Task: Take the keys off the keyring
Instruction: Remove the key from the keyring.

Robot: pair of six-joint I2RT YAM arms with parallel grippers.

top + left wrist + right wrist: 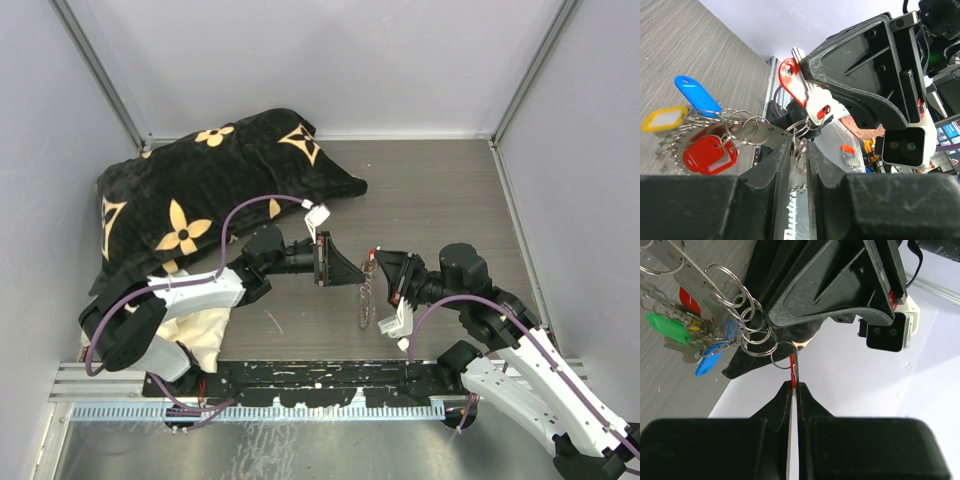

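The keyring (pixel 760 131) is a bunch of silver wire rings on a flat metal strip, carrying blue (pixel 697 95), yellow and red tags. My left gripper (pixel 799 146) is closing on one silver ring of it. My right gripper (pixel 795 385) is shut on a red-headed key (pixel 792 371) that hangs on a ring (pixel 747 325). The same key (pixel 796 80) shows in the left wrist view under the right gripper's fingers. In the top view the two grippers, left (pixel 347 271) and right (pixel 384 268), meet tip to tip above the table, and the keyring (pixel 367 300) dangles between them.
A black cushion with tan flower marks (pixel 200 185) lies at the back left, near the left arm. Grey walls enclose the wood-grain table (pixel 440 200). A black rail (pixel 320 380) runs along the near edge.
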